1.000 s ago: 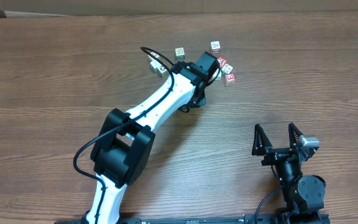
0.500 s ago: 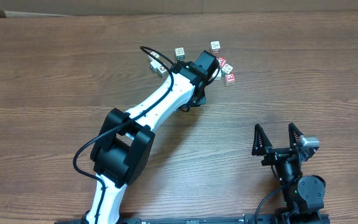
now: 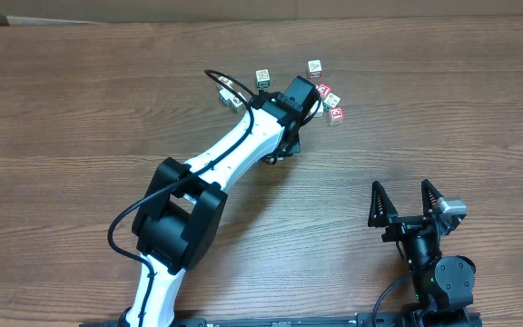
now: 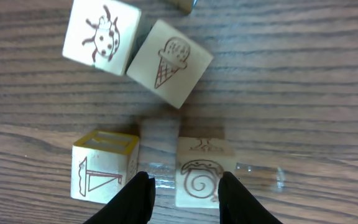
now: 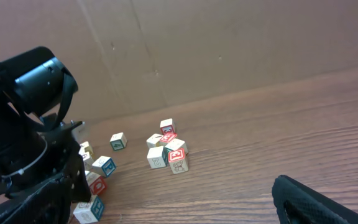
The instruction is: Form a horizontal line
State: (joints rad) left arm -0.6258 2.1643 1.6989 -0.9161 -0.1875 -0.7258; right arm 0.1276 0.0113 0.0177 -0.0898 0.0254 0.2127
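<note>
Small cream picture cubes lie loose in a cluster at the table's far middle; no straight row of them shows. In the left wrist view my left gripper [image 4: 185, 199] is open, low over the table, with its fingers either side of a snail cube [image 4: 199, 177]. The right finger is at the cube's edge and a gap shows on the left. A cube with a red line drawing [image 4: 104, 168] lies just left of the left finger. Ladybird [image 4: 101, 34] and ice-cream [image 4: 169, 62] cubes lie beyond. My right gripper [image 3: 401, 188] is open and empty at the front right.
Other loose cubes lie around the left wrist [image 3: 298, 94]: one [image 3: 261, 77] to its left, one [image 3: 314, 66] behind, a red-faced one [image 3: 337, 114] to its right. The right wrist view shows the same cluster, such as a red-topped cube [image 5: 176, 151], before a brown cardboard wall [image 5: 229, 43].
</note>
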